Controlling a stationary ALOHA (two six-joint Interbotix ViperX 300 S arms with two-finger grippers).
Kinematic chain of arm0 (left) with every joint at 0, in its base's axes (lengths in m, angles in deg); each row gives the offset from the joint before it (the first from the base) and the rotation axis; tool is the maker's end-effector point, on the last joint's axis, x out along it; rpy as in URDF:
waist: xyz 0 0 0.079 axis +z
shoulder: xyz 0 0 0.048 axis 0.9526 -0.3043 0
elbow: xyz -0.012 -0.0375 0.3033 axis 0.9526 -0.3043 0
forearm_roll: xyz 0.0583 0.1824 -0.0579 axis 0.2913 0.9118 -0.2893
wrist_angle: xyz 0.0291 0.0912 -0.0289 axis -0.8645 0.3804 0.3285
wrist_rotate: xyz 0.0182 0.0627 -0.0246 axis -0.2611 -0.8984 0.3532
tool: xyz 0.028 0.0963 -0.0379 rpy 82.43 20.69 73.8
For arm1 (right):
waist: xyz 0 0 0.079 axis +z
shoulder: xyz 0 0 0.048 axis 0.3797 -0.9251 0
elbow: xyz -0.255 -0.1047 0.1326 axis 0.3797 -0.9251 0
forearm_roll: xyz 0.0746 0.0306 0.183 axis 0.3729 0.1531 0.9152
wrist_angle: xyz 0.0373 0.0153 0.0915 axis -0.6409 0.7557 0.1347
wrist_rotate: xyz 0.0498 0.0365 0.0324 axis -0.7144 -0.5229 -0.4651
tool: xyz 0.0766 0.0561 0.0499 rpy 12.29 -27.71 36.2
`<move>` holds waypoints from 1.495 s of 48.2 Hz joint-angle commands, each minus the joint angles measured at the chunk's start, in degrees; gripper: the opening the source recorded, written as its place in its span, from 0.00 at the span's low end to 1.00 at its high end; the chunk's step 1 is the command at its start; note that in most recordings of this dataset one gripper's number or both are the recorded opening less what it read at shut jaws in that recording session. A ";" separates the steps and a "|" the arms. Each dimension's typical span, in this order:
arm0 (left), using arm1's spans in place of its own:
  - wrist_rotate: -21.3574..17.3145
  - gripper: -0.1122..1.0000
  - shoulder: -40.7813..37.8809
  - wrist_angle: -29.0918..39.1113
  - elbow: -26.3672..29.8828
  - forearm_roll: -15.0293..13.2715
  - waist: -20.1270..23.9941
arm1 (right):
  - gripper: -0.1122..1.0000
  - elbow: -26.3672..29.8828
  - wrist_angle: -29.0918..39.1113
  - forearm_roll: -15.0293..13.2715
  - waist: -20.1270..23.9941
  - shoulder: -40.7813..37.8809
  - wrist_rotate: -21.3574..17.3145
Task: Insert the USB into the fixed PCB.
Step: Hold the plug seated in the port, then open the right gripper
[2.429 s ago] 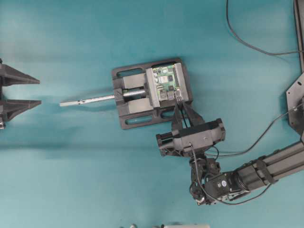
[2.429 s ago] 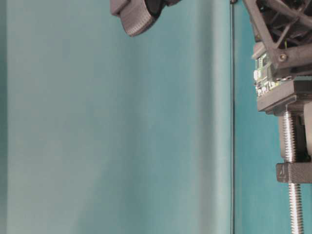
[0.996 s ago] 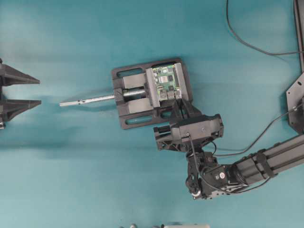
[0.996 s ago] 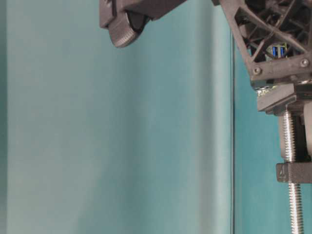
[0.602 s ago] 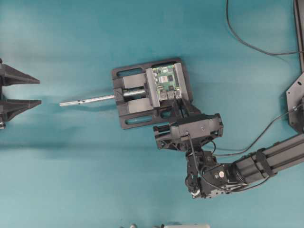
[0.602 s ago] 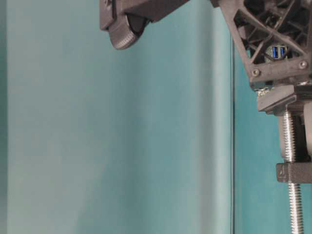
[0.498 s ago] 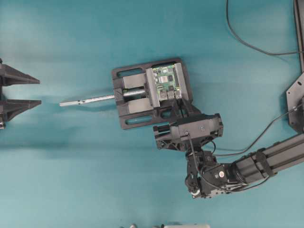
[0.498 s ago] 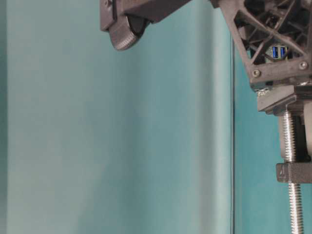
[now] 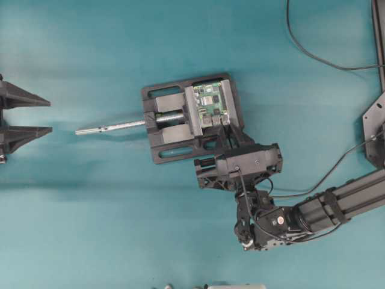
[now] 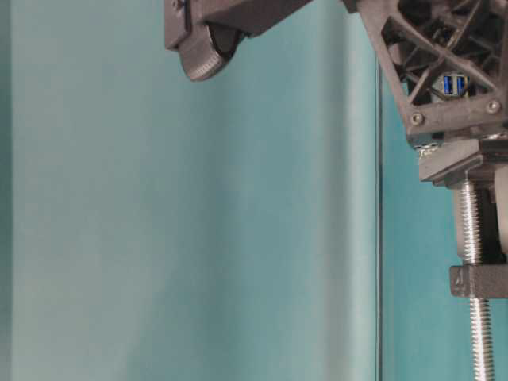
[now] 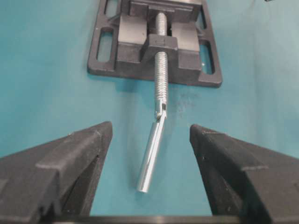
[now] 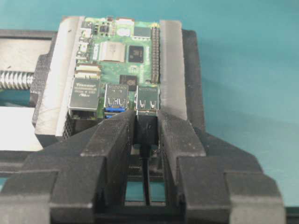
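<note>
A: What sits nearest in the right wrist view?

B: The right tool [image 12: 145,128], its two black fingers [image 12: 112,140] clamped on the USB [image 12: 145,125], a dark plug with a thin black cable [image 12: 146,179] running back between them. The plug's front end meets the right-hand silver port on the near edge of the fixed PCB [image 12: 124,56]; I cannot tell how deep it sits.

A: And beyond that?

B: The green board lies flat between the grey jaws of a black vise [image 12: 190,79], at twelve o'clock from the tool.

A: From overhead?

B: The vise [image 9: 157,141] is mid-bench [image 9: 90,229], the board [image 9: 210,105] at its three o'clock end, its screw rod [image 9: 111,127] pointing to nine o'clock. The right tool [image 9: 227,133] reaches in from five o'clock.

A: The left tool?

B: The left tool [image 11: 150,140] is at the far nine o'clock edge, fingers spread wide, holding nothing, aimed at the rod's tip [image 11: 150,161].
</note>
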 commanded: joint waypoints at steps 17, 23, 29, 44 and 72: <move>0.44 0.85 -0.44 -0.44 0.70 0.18 0.09 | 0.29 1.05 -0.53 0.79 -0.97 1.49 -0.44; 0.44 0.85 -0.44 -0.44 0.70 0.18 0.09 | 0.29 1.41 -0.53 0.88 -0.35 1.49 -0.44; 0.44 0.85 -0.44 -0.44 0.70 0.09 0.09 | 0.29 1.41 -0.53 0.79 0.53 1.58 -0.44; 0.44 0.85 -0.44 -0.44 0.70 0.18 0.09 | 0.29 1.41 -0.53 0.79 1.32 1.49 -0.44; 0.44 0.85 -0.44 -0.44 0.70 0.18 0.09 | 0.29 1.32 -0.26 0.79 1.14 1.49 -0.53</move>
